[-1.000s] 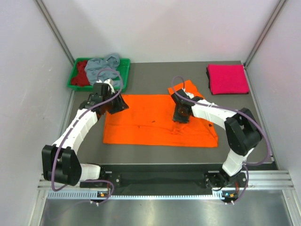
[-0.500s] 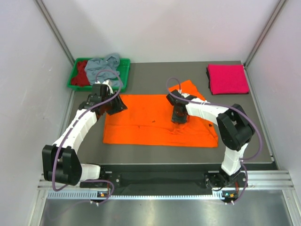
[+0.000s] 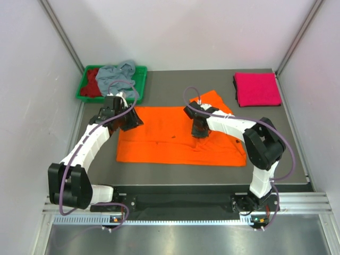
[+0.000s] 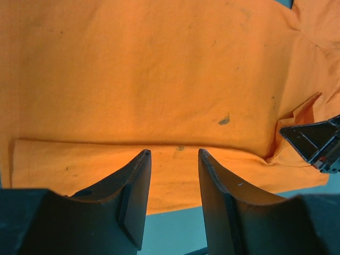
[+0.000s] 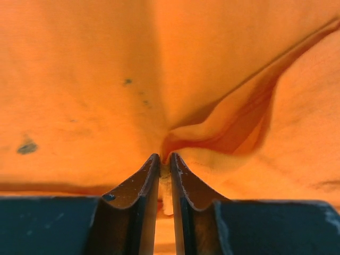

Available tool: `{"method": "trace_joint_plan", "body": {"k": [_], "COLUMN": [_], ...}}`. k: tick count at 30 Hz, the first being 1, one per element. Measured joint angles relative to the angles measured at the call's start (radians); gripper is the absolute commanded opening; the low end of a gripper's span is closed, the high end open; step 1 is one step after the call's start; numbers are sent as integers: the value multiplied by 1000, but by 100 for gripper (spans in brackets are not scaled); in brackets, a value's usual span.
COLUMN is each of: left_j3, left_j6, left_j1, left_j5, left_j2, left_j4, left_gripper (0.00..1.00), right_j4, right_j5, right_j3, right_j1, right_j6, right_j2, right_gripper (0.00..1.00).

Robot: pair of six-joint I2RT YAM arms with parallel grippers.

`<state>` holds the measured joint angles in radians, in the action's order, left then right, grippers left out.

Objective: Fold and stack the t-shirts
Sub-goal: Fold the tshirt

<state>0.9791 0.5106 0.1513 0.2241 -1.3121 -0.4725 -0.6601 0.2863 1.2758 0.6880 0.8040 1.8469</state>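
**Slip and skew hazards at the pinch on the orange t-shirt**

The right gripper [image 5: 164,163] is pressed almost together and pinches a small raised ridge of the orange t-shirt [image 3: 170,141] at its tips. A deep crease runs from the pinch, ahead and to the right of the tips. The left gripper [image 4: 174,159] is spread with nothing between its fingers. It hangs over a folded strip along the shirt's edge, and bare table [image 3: 175,85] shows just behind the fingers. The shirt lies flat beneath the left claw only.

Probable faults:

1. Slip. Only a narrow ridge sits between the right claw's tips. A quick lift is likely to pull it free.
2. Layer separation. The pictures do not show whether the pinch takes one layer or both. With one layer held, the shirt opens instead of folding.
3. Skew. The left claw holds nothing. If the right claw moves alone, the cloth is likely to drag toward it and bunch, so the fold line goes crooked.
4. Missed grasp. If the left claw closes at this height, it may catch only the edge strip, or nothing.
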Motion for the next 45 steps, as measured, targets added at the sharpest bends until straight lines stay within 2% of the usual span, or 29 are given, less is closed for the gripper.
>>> {"method": "trace_joint_plan", "body": {"k": [7, 13, 16, 22, 24, 30, 34, 39, 45], "left_j3": [-23, -26, -28, -33, -33, -45, -65, -66, -90], "left_j6": [10, 11, 12, 14, 14, 29, 48, 100, 172], "left_j1": [0, 0, 0, 0, 0, 0, 0, -21, -76], "left_j5": [8, 14, 21, 22, 25, 63, 76, 63, -47], "left_j2": [-6, -9, -13, -19, -19, -19, -38, -148, -222], "left_j4": [2, 3, 6, 8, 8, 12, 21, 22, -6], "left_gripper": [45, 45, 45, 45, 45, 46, 46, 45, 43], "right_j4": [-1, 2, 4, 6, 5, 2, 13, 33, 55], "right_j5": [6, 7, 0, -27, -35, -65, -80, -110, -125], "right_j3": [42, 48, 48, 48, 49, 48, 36, -26, -149], "right_j1": [31, 45, 49, 53, 55, 42, -5, -129, -238], "right_j6": [-10, -22, -27, -42, -49, -67, -92, -145, -182], "right_j2": [7, 22, 23, 21, 15, -61, -133, -164, -167], "right_gripper": [13, 20, 28, 32, 33, 26, 22, 21, 20]}}
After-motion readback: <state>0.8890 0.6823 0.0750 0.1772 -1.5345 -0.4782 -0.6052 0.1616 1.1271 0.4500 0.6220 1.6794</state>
